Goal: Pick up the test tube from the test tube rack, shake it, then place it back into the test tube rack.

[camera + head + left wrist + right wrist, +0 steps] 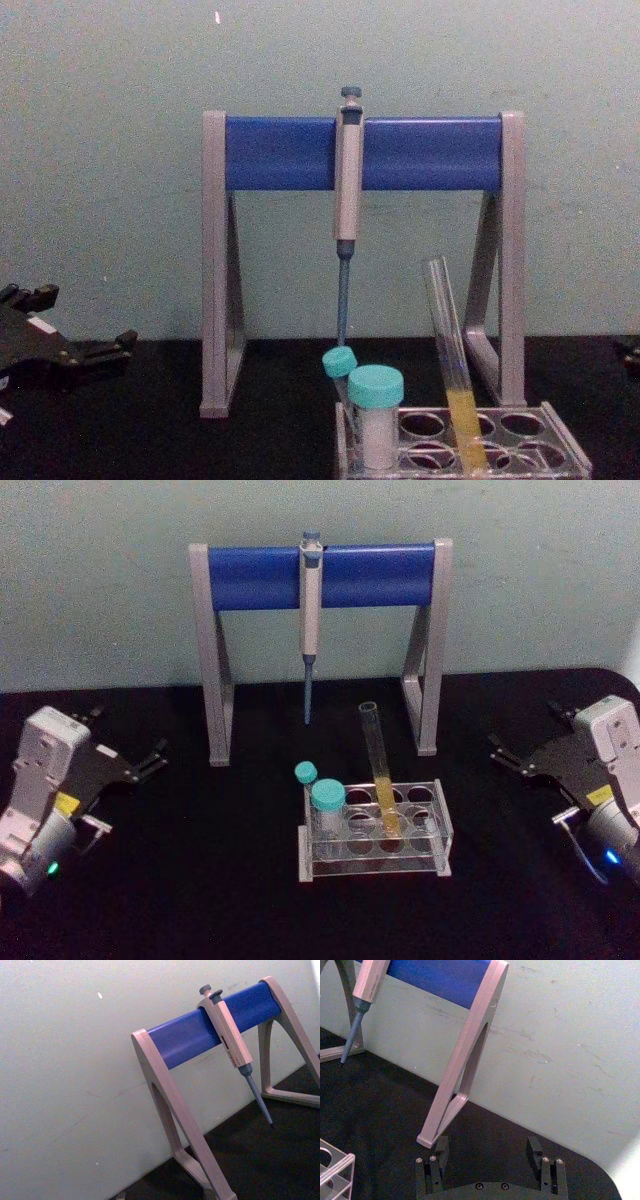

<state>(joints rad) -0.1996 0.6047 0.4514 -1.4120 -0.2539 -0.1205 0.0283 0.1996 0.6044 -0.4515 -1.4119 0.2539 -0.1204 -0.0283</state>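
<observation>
A black table (pixel 200 900) against a pale wall. Near its middle is the test tube rack (pixel 375 873), a low clear-grey plastic block with rows of round holes in its top.

The test tube (pixel 379 770) stands in the rack. It is a long, thin glass tube with an open mouth, in a hole roughly third along from the rack's left end; which row cannot be made out. It tilts, its mouth leaning up and a little toward the rack's left, and yellow liquid fills its lower part.

At the rack's left end stand two short white tubes with teal caps: a larger one (pixel 327 798) and a smaller one (pixel 305 772) just behind it.

Behind the rack is a tall stand (pixel 260 577) with grey legs and a blue crossbar. A grey pipette (pixel 311 620) hangs from the middle of the bar, tip pointing down. Small red marks on the pipette's side are too blurred to read.

The left gripper (pixel 130 738) rests well to the left of the rack, released, its black fingers spread and holding nothing. The right gripper (pixel 522 726) rests well to the right of the rack, likewise spread and holding nothing; the right wrist view shows a clear gap between its two fingers (pixel 440 1152).

Each gripper's pale body carries a small yellow label, left (pixel 66 803) and right (pixel 600 795); any writing on them is too small to read.
</observation>
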